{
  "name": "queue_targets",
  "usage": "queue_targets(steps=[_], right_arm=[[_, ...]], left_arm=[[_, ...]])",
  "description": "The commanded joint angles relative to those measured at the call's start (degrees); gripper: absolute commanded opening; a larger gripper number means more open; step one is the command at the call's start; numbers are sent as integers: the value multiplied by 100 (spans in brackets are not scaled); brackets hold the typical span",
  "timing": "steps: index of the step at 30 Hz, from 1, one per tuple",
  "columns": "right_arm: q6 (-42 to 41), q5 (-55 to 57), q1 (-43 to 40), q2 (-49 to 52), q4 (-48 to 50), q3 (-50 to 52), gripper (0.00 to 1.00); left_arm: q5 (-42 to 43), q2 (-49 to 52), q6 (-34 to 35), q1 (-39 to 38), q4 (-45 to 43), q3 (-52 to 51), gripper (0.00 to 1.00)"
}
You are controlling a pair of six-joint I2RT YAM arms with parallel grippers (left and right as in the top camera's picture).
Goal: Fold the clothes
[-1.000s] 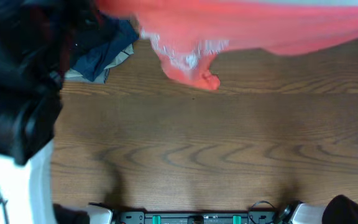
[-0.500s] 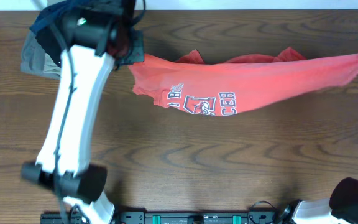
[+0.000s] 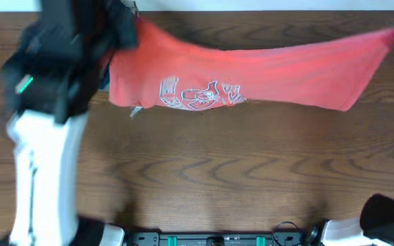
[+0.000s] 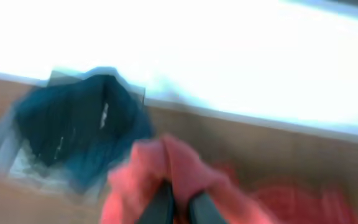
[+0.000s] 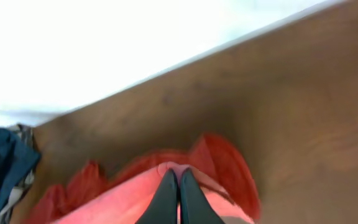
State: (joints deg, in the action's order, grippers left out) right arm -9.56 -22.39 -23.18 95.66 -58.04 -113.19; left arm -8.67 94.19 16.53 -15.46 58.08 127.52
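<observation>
Coral-red T-shirt (image 3: 252, 61) — soft cotton, lightly creased — is stretched as a long band above the far edge of the wood-grain table (image 3: 217, 178), with white-outlined lettering bunched toward its left end. One end is pinched in the left gripper (image 4: 179, 208), its fingers closed on a gathered fold. The other end is clamped in the right gripper (image 5: 179, 200), jaws pressed together on the fabric. A crumpled navy garment heap (image 4: 79, 137) lies at the table's far left corner. Against half a second ago, the shirt's top edge sags more and the lettering sits further left — the left arm (image 3: 46, 137) is seen blurred, nearer the lens.
</observation>
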Motion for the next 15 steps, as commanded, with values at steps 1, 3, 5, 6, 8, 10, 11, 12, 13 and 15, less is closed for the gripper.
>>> queue_targets(steps=[1, 3, 5, 6, 8, 10, 11, 12, 13, 15], right_arm=[[-278, 175, 385, 387, 649, 105, 1], [-562, 264, 461, 494, 1185, 101, 1], [-907, 251, 437, 498, 1593, 55, 1], [-1034, 197, 376, 481, 1727, -70, 1], [-1161, 11, 181, 466, 1838, -511, 1], [-1165, -212, -87, 463, 1777, -1113, 1], [-1165, -258, -234, 463, 1685, -1436, 1], [-1163, -260, -358, 463, 1591, -1709, 1], [-1165, -258, -509, 463, 1486, -2017, 1], [-1163, -278, -811, 463, 1276, -2588, 1]], left_arm=[[-835, 1012, -184, 96, -1314, -243, 6], [-885, 1410, -793, 166, -2529, -236, 6], [-1014, 1589, -1056, 208, -3311, -175, 6], [-1126, 1600, -1058, 219, -3626, -107, 6], [-1198, 1534, -1097, 216, -4068, 94, 6], [-1198, 1390, -1095, 216, -4291, 442, 6], [-1193, 1318, -1097, 216, -4347, 658, 6], [-1172, 1259, -1097, 216, -4402, 844, 6], [-1152, 1209, -1097, 216, -4457, 1021, 6], [-1130, 1078, -1106, 216, -4531, 1440, 6]])
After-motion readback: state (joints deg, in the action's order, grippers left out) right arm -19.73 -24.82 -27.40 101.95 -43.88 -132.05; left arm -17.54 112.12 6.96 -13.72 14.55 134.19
